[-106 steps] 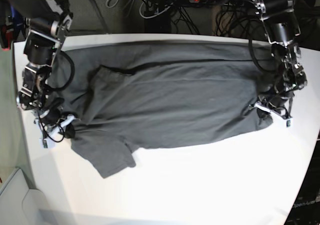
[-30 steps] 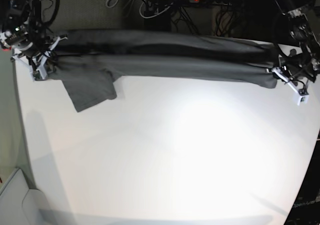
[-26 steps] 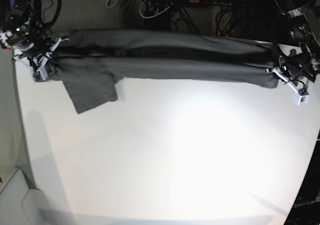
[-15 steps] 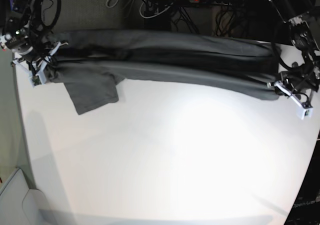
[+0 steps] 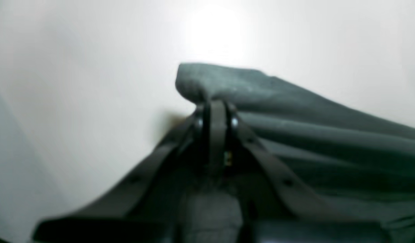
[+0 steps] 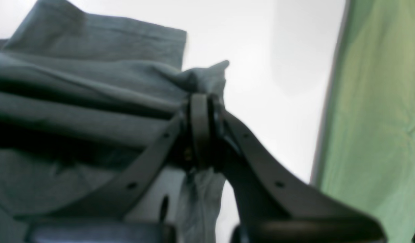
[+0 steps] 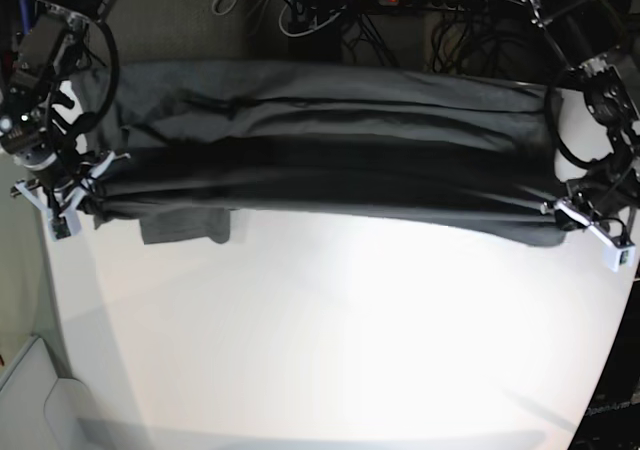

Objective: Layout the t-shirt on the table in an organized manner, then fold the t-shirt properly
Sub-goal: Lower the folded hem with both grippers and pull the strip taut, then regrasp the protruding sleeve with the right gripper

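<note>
Left wrist: left hand (image 5: 216,111) pinched the t-shirt (image 5: 329,135) above the desk (image 5: 76,84). Right wrist: right hand (image 6: 200,111) clamped another corner. Base: shirt hung stretched between both hands over the desk's far half.

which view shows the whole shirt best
The base view: the shirt shows end to end, stretched across the table. The left wrist view shows only one pinched corner, and the right wrist view only the other, with a sleeve.

Both end effectors (image 7: 72,192) (image 7: 578,217) clamped, wide apart
</note>
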Motion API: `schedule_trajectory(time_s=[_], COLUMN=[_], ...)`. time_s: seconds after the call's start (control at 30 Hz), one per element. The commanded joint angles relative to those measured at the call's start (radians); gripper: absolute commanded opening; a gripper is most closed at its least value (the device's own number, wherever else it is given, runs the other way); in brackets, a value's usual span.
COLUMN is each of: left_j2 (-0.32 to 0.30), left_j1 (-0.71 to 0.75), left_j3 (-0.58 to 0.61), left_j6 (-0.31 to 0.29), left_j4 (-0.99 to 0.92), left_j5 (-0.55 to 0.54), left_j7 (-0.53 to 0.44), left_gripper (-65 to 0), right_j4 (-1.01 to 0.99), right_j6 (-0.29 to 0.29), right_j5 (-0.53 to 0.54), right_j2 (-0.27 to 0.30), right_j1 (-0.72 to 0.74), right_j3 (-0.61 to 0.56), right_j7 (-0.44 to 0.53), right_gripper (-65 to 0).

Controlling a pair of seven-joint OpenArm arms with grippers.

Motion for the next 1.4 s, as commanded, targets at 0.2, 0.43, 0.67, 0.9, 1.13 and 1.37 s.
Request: schedule_trajectory(time_s=[0.2,0.43,0.67,0.9,1.13,1.37], left_j2=[-0.027,-0.029,-0.066,-0.066,-0.092,-0.092], left_j1=[-0.016,-0.016,-0.016,-0.016,-0.013,-0.011], left_j3=[-0.003,0.010,0.159,0.168,0.175,0.168], left_j6=[0.003,0.003,0.003,0.003,0.003,0.003], left_j4=[-0.107,-0.209,-0.254,-0.354,-0.418,-0.415], left_j5=[-0.001,-0.001,-0.001,-0.001,-0.001,-0.001], left_j7=[-0.075,-0.150,-0.152,-0.152,-0.155,-0.152], left_gripper=[-63.9,-63.9,-63.8,-63.7,-62.9,-38.0], right_j4=[-0.065,-0.206,-0.216,-0.216,-0.216,-0.216], right_j6=[-0.004,-0.004,-0.004,-0.004,-0.004,-0.004], right_j5=[0.004,0.004,0.004,0.002,0.002,0.002], right_j2=[0.016,0.016,0.022,0.022,0.023,0.036], right_j1=[0.021,0.011,0.011,0.009,0.014,0.020], right_j3=[0.004,0.004,-0.042,-0.068,-0.068,-0.068], right_j7=[0.024,0.033,0.033,0.028,0.030,0.024], right_gripper=[-65.0,-65.0,-65.0,-65.0,-65.0,-63.9])
